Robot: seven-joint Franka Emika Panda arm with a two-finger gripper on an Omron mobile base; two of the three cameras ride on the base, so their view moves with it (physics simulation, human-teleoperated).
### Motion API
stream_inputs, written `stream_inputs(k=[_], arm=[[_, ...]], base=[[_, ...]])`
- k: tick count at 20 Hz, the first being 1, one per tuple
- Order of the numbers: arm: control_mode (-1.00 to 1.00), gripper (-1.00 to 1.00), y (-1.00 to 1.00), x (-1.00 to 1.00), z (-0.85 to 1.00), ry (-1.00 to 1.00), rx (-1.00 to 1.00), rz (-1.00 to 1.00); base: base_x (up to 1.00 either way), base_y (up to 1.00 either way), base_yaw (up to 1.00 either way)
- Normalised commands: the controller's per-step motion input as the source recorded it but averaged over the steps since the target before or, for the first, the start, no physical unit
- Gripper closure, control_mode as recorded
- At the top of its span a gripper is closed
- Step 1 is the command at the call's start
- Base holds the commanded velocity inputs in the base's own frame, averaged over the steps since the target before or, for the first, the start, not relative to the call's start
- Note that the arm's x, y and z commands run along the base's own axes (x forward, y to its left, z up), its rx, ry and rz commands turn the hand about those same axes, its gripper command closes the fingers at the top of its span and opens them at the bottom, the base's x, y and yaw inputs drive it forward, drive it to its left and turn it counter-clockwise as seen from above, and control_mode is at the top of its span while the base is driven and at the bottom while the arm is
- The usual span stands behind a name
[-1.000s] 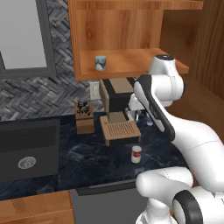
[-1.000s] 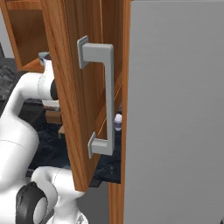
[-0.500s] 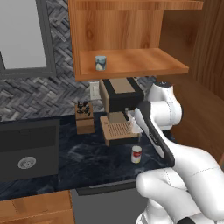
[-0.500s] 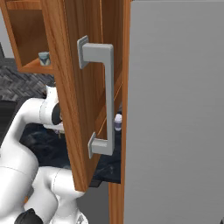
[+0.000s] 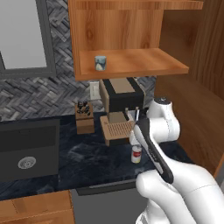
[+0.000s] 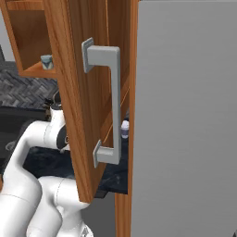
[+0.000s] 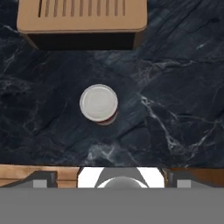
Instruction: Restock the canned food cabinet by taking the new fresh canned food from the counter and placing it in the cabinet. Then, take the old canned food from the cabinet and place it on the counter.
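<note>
The new fresh canned food (image 7: 99,103), red and white with a silvery top, stands upright on the dark marbled counter (image 7: 175,87). In the hand view I look straight down on it. My gripper (image 7: 111,178) hangs above it, open, with nothing between the fingertips (image 7: 43,178). In the left base view the same can (image 5: 137,154) stands on the counter (image 5: 87,153), just below my lowered white arm. The old canned food (image 5: 100,63), grey-blue, sits on the shelf of the wooden cabinet (image 5: 131,61); in the right base view this can (image 6: 46,61) shows at the far left.
A coffee machine (image 5: 120,94) with a wooden drip tray (image 7: 82,17) stands right behind the red-and-white can. A knife block (image 5: 84,118) and a sink (image 5: 27,162) lie to the left. The open cabinet door (image 6: 88,92) with its grey handle (image 6: 109,102) hangs at the right.
My arm has come down from cabinet height toward the counter, over the red-and-white can. The gripper stays open and both cans stand where they were.
</note>
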Motion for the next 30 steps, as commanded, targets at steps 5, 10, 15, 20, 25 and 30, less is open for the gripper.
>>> stream_inputs(k=[5, 10, 15, 20, 25, 30], arm=[[-1.0, -1.0, 0.0, 0.2, -0.16, 0.0, 0.0, 0.0], [-1.0, -1.0, 0.0, 0.24, -0.24, 0.0, 0.0, 0.0], [-1.0, -1.0, 0.06, 0.25, -0.27, 0.0, 0.0, 0.0], [-1.0, -1.0, 0.14, 0.17, -0.22, 0.0, 0.0, 0.0], [-1.0, -1.0, 0.07, 0.11, -0.25, 0.01, 0.0, 0.0], [-1.0, -1.0, 0.04, 0.04, -0.31, 0.01, 0.0, 0.0]], base=[[0.0, 0.0, 0.0], [0.0, 0.0, 0.0], [0.0, 0.0, 0.0], [0.0, 0.0, 0.0], [0.0, 0.0, 0.0], [0.0, 0.0, 0.0]])
